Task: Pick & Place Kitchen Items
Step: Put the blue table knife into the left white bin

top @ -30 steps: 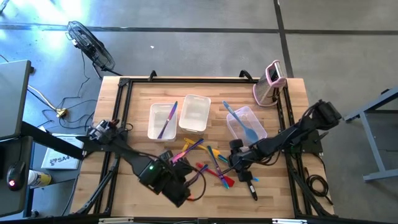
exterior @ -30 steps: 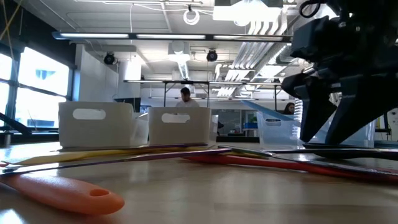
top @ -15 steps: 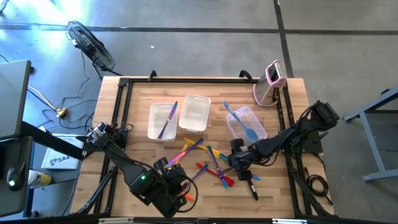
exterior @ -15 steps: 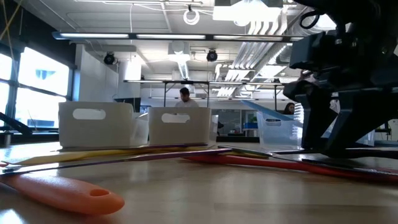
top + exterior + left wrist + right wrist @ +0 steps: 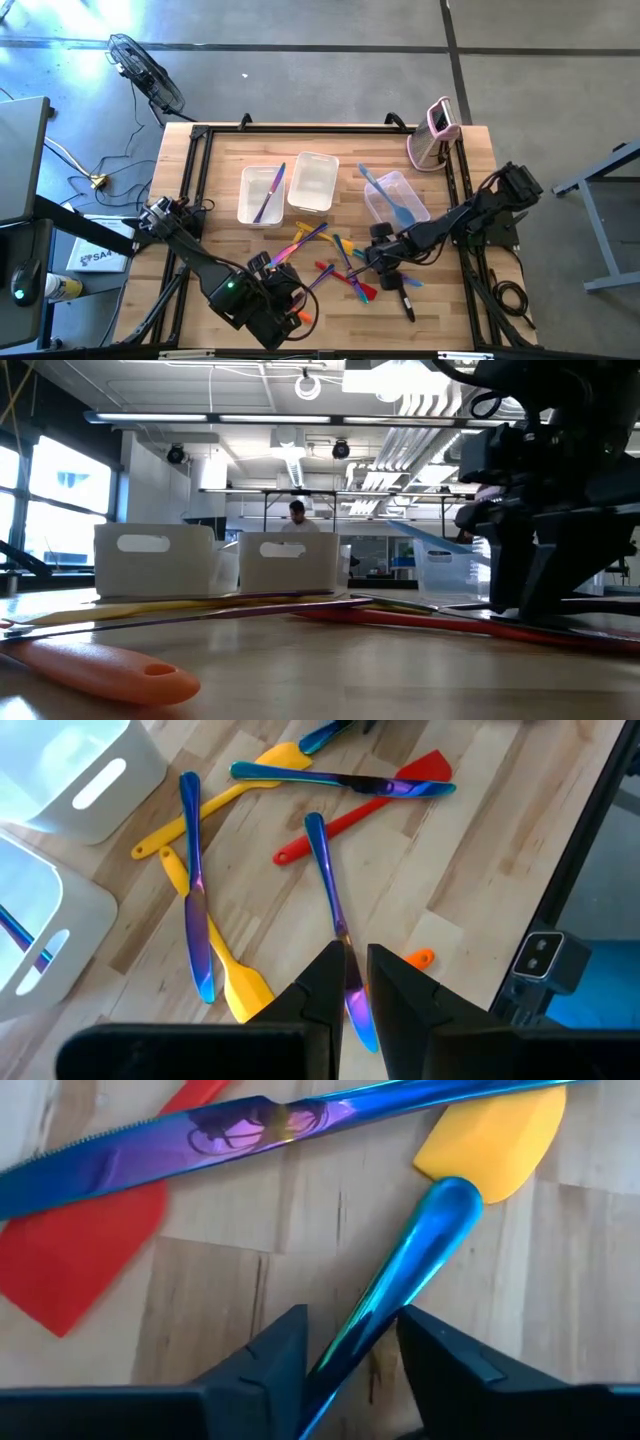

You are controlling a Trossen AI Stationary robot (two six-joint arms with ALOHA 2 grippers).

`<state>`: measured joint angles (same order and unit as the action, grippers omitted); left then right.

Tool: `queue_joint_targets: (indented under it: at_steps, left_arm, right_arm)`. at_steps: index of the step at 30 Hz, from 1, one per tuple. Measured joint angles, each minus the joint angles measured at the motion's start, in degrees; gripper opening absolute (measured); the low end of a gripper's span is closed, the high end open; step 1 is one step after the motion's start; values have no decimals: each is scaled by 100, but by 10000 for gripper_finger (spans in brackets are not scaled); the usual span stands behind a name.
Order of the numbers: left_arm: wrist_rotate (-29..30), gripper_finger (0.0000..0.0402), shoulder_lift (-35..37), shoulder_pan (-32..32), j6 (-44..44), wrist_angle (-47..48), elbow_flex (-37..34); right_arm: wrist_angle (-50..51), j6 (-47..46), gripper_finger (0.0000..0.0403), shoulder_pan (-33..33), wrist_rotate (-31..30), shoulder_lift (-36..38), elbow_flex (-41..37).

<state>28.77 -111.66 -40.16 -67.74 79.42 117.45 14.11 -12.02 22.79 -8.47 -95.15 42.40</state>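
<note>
Several slim utensils lie loose mid-table: a red spatula, yellow spatulas, iridescent blue-purple pieces and an orange handle. My right gripper points down at the pile, open, one finger on each side of a shiny blue utensil handle that lies on the wood. My left gripper hangs high over the near part of the pile, shut and holding nothing. An iridescent utensil lies on the table below it. My right gripper comes from above, slanting, with its fingers standing across the blue handle some way from its rounded free end. The handle lies flat on the table. Whether either finger touches it I cannot tell.
Three tubs stand behind the pile: the left one holds a purple utensil, the middle one shows nothing inside, the right one holds light blue spatulas. A pink-and-white gadget stands at the far right corner.
My left gripper has shifted only a little, then kept still. My right gripper has sunk a little onto the pile and its fingers have drawn closer together around the blue handle.
</note>
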Motion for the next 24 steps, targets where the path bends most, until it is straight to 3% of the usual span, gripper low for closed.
queue_joint_targets:
  at_steps: [7, 24]
  left_arm:
    - [-11, 42, 0, 0, -5, -5, 0]
    - [-17, 42, 0, 0, -25, -13, 1]
  right_arm:
    - [-38, 62, 30, 4, 31, -11, -4]
    - [315, -83, 30, 130, -463, 11, 114]
